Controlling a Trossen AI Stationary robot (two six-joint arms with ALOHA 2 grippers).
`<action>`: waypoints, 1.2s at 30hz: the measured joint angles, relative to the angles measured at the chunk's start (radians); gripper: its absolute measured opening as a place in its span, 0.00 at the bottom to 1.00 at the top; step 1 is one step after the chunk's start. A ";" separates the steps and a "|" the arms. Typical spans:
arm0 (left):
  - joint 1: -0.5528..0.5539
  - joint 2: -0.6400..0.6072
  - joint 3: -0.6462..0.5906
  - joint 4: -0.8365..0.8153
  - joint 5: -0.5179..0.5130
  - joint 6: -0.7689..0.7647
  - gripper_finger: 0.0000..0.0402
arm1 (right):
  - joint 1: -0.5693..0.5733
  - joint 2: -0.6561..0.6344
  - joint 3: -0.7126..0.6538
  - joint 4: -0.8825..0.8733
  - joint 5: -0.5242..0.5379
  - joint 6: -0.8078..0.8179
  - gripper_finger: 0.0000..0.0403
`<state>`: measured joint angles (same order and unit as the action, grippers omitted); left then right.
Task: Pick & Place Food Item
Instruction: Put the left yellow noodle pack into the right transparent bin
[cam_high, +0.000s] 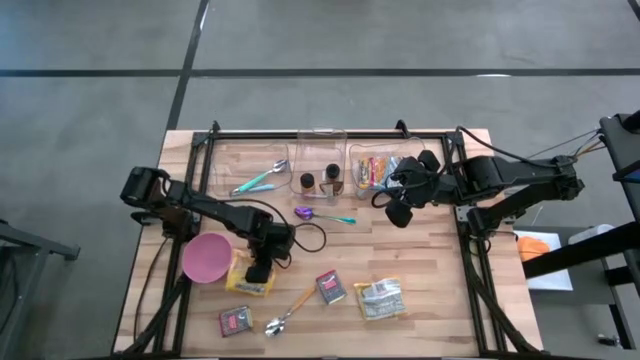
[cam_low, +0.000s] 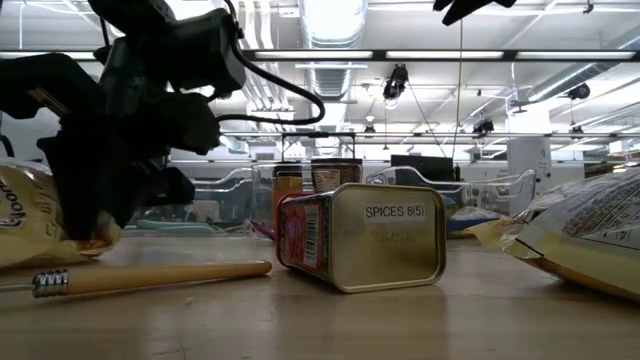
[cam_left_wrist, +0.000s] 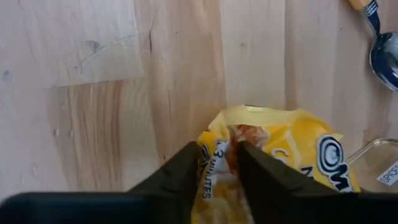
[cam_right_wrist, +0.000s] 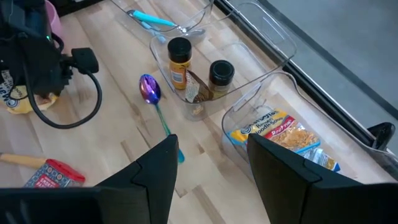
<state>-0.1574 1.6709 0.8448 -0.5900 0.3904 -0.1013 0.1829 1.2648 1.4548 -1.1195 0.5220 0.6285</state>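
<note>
Fingers pinch the yellow packet at its crimped edge

Left gripper (cam_left_wrist: 219, 163) is down at the table, its two dark fingers (cam_left_wrist: 180, 171) drawn in on the top edge of the yellow noodle packet (cam_left_wrist: 280, 165), which lies flat on the wooden table (cam_left_wrist: 93, 93) just beside the pink bowl (cam_high: 205, 257). The packet's edge is bunched between the fingers, so the claw is grasping it, though how firmly I cannot judge. Taking the thin sealed edge makes sense: a flat pouch gives nothing else to catch.

Right gripper (cam_right_wrist: 208, 165) hangs above the far side of the table with its fingers standing apart and nothing between them, released and waiting near the clear bins (cam_right_wrist: 261, 93). One compartment already holds another noodle packet (cam_right_wrist: 289, 134), the next holds two spice jars (cam_right_wrist: 180, 59), and a third holds a teal utensil (cam_right_wrist: 152, 20). That sorting suggests the yellow packet belongs with the food pouch.

Loose items lie around: a purple spoon (cam_right_wrist: 151, 90), a wooden-handled spoon (cam_high: 290, 312), a red spice tin (cam_low: 360, 235) on its side, a second small tin (cam_high: 237, 320) and a silvery pouch (cam_high: 380, 298). The lift looks likely to need a clean rise, since the bowl is close.
</note>
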 joint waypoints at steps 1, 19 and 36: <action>0.000 -0.001 0.000 0.000 -0.001 0.000 0.23 | 0.000 0.000 0.000 0.000 0.000 0.000 0.47; 0.001 -0.035 0.050 -0.005 -0.032 -0.003 0.01 | -0.001 0.000 0.000 -0.003 0.000 -0.003 0.47; 0.009 -0.226 0.155 -0.013 -0.198 -0.052 0.01 | 0.000 0.000 0.000 0.001 0.004 0.000 0.47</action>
<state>-0.1484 1.4450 1.0002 -0.6025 0.1921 -0.1531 0.1825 1.2648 1.4548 -1.1183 0.5265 0.6289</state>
